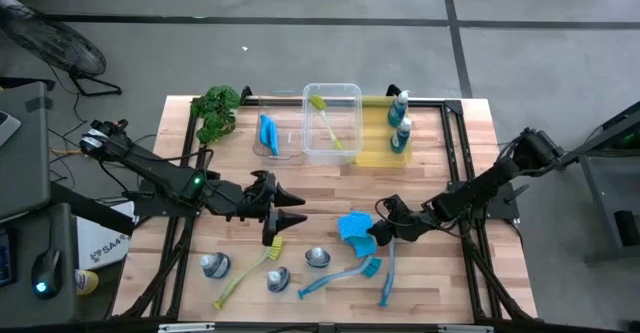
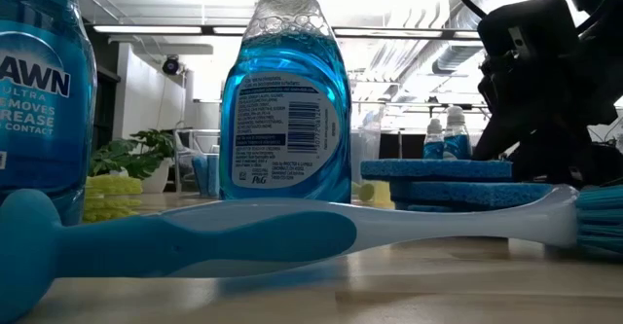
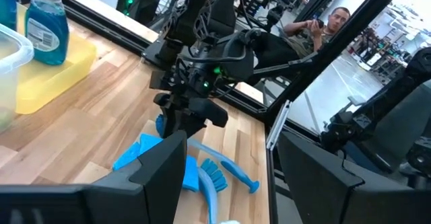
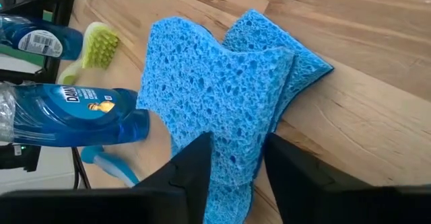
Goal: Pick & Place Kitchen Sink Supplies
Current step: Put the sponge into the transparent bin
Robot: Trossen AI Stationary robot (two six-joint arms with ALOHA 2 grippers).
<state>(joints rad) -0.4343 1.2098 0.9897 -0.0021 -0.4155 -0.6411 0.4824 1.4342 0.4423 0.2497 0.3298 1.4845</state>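
Two blue sponges (image 1: 352, 225) lie stacked mid-table, with my right gripper (image 1: 377, 233) closing on the upper sponge (image 4: 215, 96). My left gripper (image 1: 290, 216) hovers open to their left, touching nothing. Three blue-liquid bottles (image 1: 213, 265) (image 1: 278, 278) (image 1: 318, 257) stand upright near the front edge. A yellow-green brush (image 1: 250, 271) and two blue brushes (image 1: 340, 276) (image 1: 387, 279) lie flat beside them. In the low view a bottle (image 2: 285, 100) and a blue brush (image 2: 292, 232) fill the foreground. My right gripper is closing on the upper sponge with its two fingers (image 4: 192, 173) at the sponge's right-hand edge (image 4: 236, 153). The fingers come slanting down from the table's right. The sponge's far part rests on the lower sponge (image 4: 296, 56), which lies on the table.
At the far edge stand a clear bin (image 1: 345, 98) holding a yellow-green brush, a yellow bin (image 1: 372, 153) with two upright bottles, and a small clear holder with a blue item (image 1: 268, 133). A leafy plant (image 1: 215, 108) sits far left. A person (image 3: 323, 25) sits beyond the table.
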